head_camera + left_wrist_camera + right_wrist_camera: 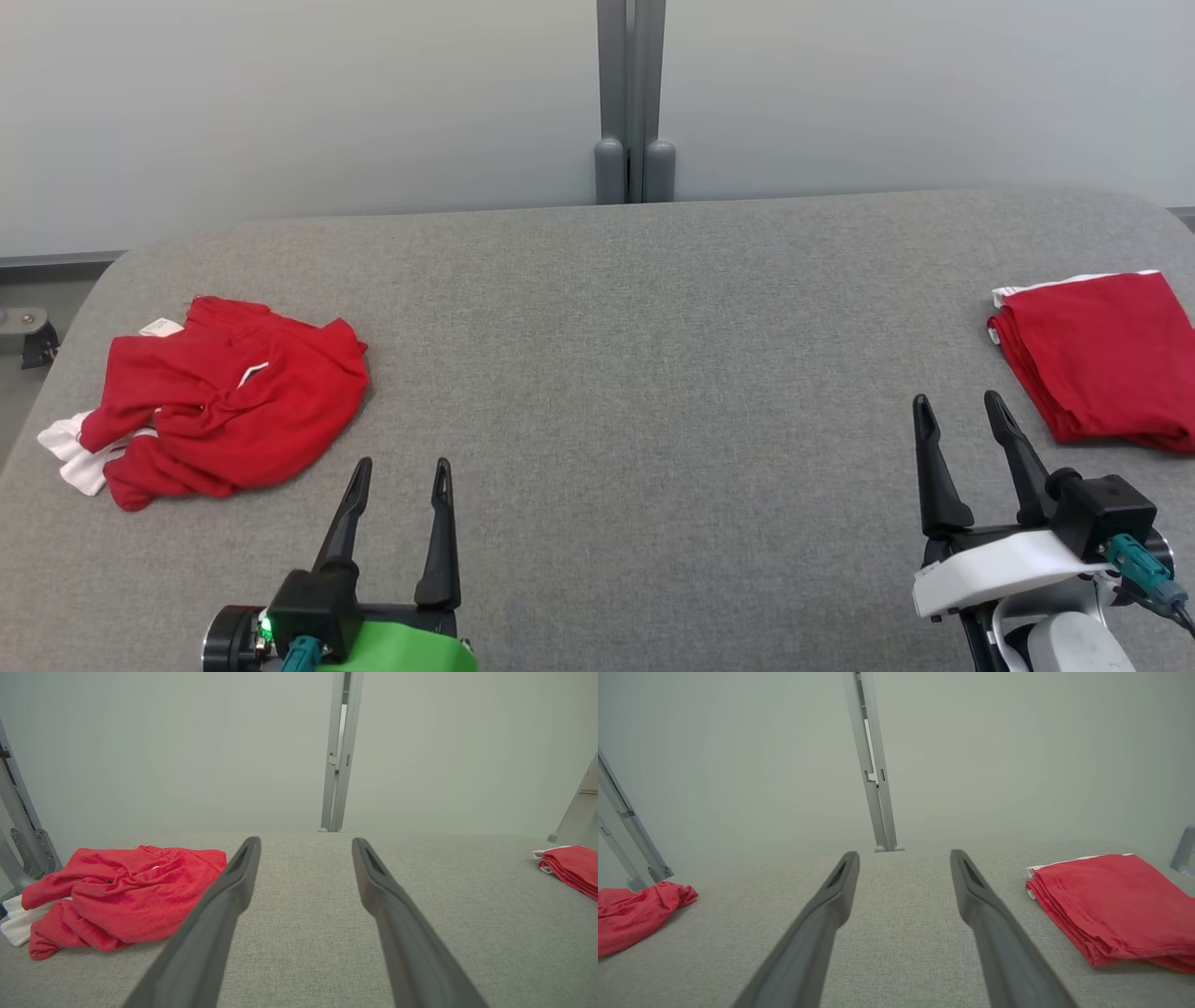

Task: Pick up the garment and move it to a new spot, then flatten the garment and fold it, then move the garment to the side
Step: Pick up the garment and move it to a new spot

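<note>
Table (pixel 607 373), grey fabric top, wide, far corners rounded. A grey post (pixel 633 103) stands behind its far edge, about midway.

Crumpled garment (pixel 224 401): red, with white trim (pixel 70 453) poking out at its outer end, lying in a heap on the robot's left part of the table. Folded garment (pixel 1102 359): also red, a neat stack at the right edge. Both lie straight on the fabric, not in any bin or tray.

Left claw (pixel 402 464): jaws wide apart, nothing between them, over bare table. Right claw (pixel 957 399): likewise spread and empty, near the folded stack's near corner.

Key relation: the heap lies ahead and to the left of the left claw, near but not touching, and well apart from the right claw. Its long axis runs roughly across the table, slightly slanted. The left arm is plainly the nearer.

My reading: pickup not yet begun. The left claw would need to swing leftward and come down on a raised fold.
</note>
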### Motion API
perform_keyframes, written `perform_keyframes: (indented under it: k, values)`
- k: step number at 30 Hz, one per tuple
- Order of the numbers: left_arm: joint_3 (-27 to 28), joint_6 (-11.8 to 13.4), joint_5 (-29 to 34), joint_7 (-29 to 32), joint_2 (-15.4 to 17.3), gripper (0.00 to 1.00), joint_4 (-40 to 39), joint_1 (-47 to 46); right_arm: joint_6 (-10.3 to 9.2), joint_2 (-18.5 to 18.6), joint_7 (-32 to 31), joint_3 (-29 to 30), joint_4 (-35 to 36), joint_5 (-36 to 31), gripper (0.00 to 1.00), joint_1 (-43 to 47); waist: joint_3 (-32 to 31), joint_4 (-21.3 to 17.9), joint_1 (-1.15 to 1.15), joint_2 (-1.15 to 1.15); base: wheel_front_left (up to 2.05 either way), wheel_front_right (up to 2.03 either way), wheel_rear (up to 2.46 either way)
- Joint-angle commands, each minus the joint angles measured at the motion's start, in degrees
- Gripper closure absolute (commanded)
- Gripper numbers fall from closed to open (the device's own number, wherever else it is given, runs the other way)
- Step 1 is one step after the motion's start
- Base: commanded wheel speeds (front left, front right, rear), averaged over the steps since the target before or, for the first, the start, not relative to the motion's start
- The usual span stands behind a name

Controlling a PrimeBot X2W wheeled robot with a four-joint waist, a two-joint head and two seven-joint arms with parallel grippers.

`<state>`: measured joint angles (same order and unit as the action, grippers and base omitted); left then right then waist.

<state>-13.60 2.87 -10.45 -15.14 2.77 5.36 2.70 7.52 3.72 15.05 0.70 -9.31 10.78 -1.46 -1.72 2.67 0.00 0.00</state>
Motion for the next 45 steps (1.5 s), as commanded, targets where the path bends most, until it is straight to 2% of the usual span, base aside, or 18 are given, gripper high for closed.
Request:
perform_keyframes:
  k: [1, 14, 20, 25, 32, 36, 45]
  values:
    - [0.01, 0.02, 0.02, 0.01, 0.23, 0.0, -0.19, 0.32, -0.05, -0.18, 0.16, -0.14, 0.41, -0.41, 0.0, 0.26, -0.02, -0.14, 0.0, 0.0, 0.0, 0.0, 0.0]
    - [-0.28, -0.39, -0.11, 0.01, 0.23, 0.0, -0.22, -0.25, -0.05, -0.58, 0.16, -0.45, 0.7, -0.07, 0.0, 0.25, 0.36, -0.22, 0.0, 0.0, 0.0, 0.0, 0.0]
    - [0.08, -0.29, -0.49, 0.01, 0.24, 0.0, 0.33, -0.99, -0.05, -0.68, 0.16, -0.59, 0.11, -0.3, 0.0, 0.78, 0.7, 1.48, 0.0, 0.0, 0.0, 0.0, 0.0]
    - [0.36, 0.13, -0.71, 0.01, 0.24, 0.0, 0.67, -1.58, -0.05, -0.71, 0.17, -1.47, -0.75, -0.37, 0.0, 1.21, 0.75, 5.63, 0.0, 0.0, 0.0, 0.0, 0.0]
    - [2.46, 0.55, -0.3, 0.01, 0.24, 0.0, 0.99, -1.25, -0.06, -0.21, 0.16, -5.21, -1.93, 1.31, 0.0, -0.05, 0.41, 13.32, 0.0, 0.0, 0.0, 0.0, 0.0]
    - [3.55, 0.02, 0.67, 0.0, 0.24, 0.0, 1.22, -0.54, -0.04, -0.34, 0.16, -6.27, -2.72, 1.83, 0.0, -0.66, 0.09, 17.23, 0.0, 0.0, 0.0, 0.0, 0.0]
    - [4.25, -0.46, 1.58, 0.01, 0.23, 0.0, 0.91, 0.16, -0.04, -0.47, 0.16, -7.67, -4.15, 3.69, 0.0, -0.84, -0.52, 23.11, 0.0, 0.0, 0.0, 0.0, 0.0]
